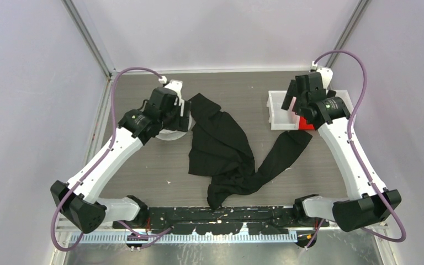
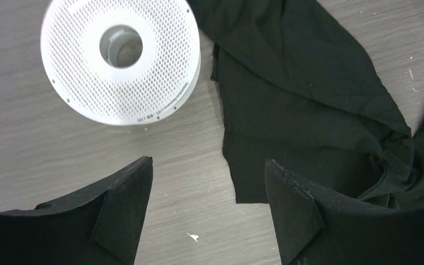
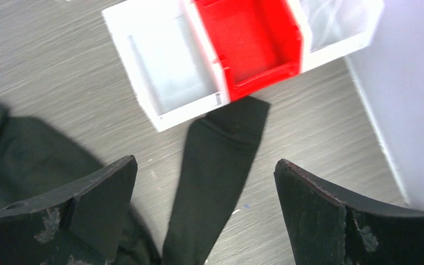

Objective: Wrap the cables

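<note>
Where the black cloth (image 1: 223,146) lies crumpled across the middle of the table (image 1: 143,176), the left gripper (image 2: 207,165) hangs over its left edge with jaws set wide apart and nothing between them, and the white spool (image 2: 120,61) lies flat beyond it at the upper left of the left wrist view. The right gripper (image 3: 205,163) is spread wide and holds nothing, above a cloth strip reaching the white bin (image 3: 165,72) and red bin (image 3: 248,44) at the frame's top. The cables cannot be made out in any view.

A lab robot cell: left arm (image 1: 107,160) and right arm (image 1: 351,160) bolted to a wood-grain counter (image 1: 160,165), boxed in by plain pale walls (image 1: 221,33) and aluminium posts (image 1: 87,36)
</note>
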You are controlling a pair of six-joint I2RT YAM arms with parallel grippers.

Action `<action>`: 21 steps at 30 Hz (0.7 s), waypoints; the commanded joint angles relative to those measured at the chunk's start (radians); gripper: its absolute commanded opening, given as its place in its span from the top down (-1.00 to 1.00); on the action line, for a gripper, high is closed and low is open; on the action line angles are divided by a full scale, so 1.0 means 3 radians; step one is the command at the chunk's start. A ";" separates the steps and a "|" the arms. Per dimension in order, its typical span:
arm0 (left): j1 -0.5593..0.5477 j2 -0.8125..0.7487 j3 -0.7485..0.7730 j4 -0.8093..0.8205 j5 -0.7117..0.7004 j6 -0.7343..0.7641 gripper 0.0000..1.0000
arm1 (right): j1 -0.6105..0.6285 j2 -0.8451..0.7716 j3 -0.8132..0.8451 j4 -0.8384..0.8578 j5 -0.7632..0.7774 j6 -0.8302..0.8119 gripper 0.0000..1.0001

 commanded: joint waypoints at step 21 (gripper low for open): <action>0.0020 -0.0205 -0.0409 0.0121 -0.0425 -0.0561 -0.46 | 0.0012 -0.0019 -0.0040 0.0200 0.0907 0.0152 -0.99</action>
